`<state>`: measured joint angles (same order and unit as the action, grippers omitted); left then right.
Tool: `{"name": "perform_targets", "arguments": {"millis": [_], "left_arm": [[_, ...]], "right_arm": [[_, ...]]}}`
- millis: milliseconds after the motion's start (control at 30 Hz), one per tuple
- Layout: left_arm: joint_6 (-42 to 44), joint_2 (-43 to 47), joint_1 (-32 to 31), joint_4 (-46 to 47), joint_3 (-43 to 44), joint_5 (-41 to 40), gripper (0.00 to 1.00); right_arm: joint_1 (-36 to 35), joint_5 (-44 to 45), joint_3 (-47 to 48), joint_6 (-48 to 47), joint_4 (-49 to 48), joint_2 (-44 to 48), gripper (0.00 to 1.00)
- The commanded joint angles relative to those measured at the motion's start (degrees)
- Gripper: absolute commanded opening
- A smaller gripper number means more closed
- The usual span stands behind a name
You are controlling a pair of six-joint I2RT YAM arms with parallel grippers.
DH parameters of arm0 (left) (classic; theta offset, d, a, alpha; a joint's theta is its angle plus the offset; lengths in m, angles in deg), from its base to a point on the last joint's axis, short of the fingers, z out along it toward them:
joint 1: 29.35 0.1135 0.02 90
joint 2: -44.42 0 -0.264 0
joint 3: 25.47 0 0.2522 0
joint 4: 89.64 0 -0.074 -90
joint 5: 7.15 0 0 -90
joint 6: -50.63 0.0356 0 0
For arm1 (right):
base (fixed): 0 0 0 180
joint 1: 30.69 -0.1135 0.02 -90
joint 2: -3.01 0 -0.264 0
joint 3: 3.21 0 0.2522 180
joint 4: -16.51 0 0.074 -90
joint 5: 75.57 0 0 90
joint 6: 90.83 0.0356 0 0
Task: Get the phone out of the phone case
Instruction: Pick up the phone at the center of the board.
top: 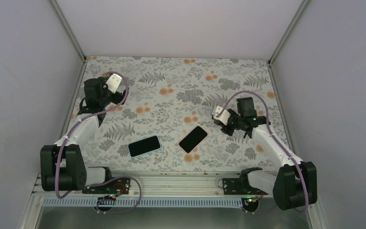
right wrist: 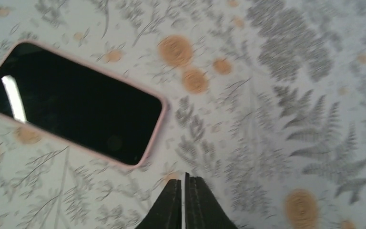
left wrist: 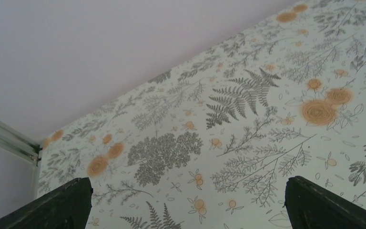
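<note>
Two dark-screened phones lie flat on the floral table. One is in a pink case (top: 193, 139), the other in a pale blue-white case (top: 144, 145). The pink-cased phone (right wrist: 71, 102) fills the upper left of the right wrist view. My right gripper (top: 227, 128) hovers just right of it, shut and empty, its tips (right wrist: 185, 179) pressed together a short way from the phone's corner. My left gripper (top: 97, 98) is far off at the table's back left, open wide and empty (left wrist: 188, 186), with only patterned table between its fingers.
The floral table cover (top: 171, 90) is walled at the back and both sides by pale panels with metal corner posts (left wrist: 7, 138). A metal rail (top: 171, 179) runs along the near edge by the arm bases.
</note>
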<state>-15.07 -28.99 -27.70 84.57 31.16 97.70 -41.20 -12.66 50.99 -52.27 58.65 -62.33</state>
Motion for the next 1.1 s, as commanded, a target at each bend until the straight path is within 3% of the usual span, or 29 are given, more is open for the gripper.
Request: {"name": "perform_targets", "arguments": {"millis": [0, 367, 833, 1067], "left_arm": [[1.3, -2.6, 0.3, -1.3, 2.5, -1.0, 1.0], [2.0, -4.4, 0.3, -2.3, 3.5, -1.1, 1.0], [2.8, -5.0, 0.3, -2.3, 2.9, -1.0, 1.0], [3.2, -4.9, 0.3, -2.3, 2.7, -1.0, 1.0]], "right_arm": [[-3.8, 4.0, -0.3, -2.0, 10.0, -1.7, 0.03], [-12.6, 8.1, -1.8, 2.0, 9.3, -13.6, 0.03], [-16.7, 7.9, -0.3, 3.6, 6.7, -21.4, 0.03], [-23.5, 6.5, 1.0, 4.1, 10.0, -23.7, 0.03]]}}
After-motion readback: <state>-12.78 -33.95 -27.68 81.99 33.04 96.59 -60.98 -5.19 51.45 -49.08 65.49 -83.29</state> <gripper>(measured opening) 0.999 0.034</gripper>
